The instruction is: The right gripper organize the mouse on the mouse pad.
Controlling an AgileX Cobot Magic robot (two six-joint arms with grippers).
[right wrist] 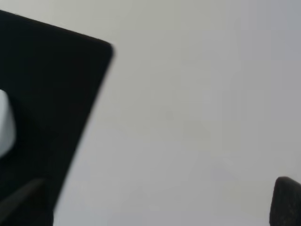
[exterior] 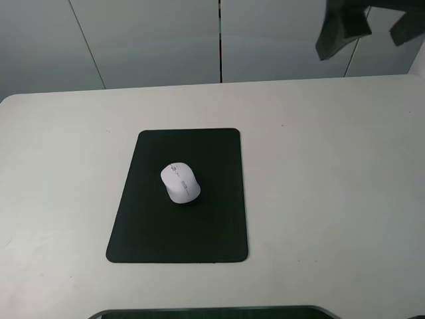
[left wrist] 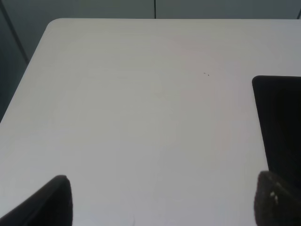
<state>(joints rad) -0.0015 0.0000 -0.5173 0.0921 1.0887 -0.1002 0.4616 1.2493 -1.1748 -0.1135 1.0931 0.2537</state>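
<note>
Mouse: the small white oval computer mouse (exterior: 180,183) sits on the flat black rectangular mouse pad (exterior: 178,229). It is near the middle of the pad, a little toward the far end. It is turned a bit, with its scroll wheel end pointing to the far left.

Mouse pad: it lies flat on the pale off-white surface (exterior: 332,199), a bit left of the middle. In the right wrist view a corner of the pad (right wrist: 51,94) shows, with a slice of the white mouse (right wrist: 5,125) at the edge of the picture. In the left wrist view only one corner of the pad (left wrist: 280,122) shows.

Right gripper: the black two-fingered right gripper (exterior: 364,26) hangs high up at the far right, well away from the mouse and the pad. Its two fingers are spread apart and nothing is between them.

Left gripper: the dark left gripper (left wrist: 162,200) hangs over the bare surface, beside the pad. Its fingers (left wrist: 49,202) are wide apart and hold nothing.
</note>
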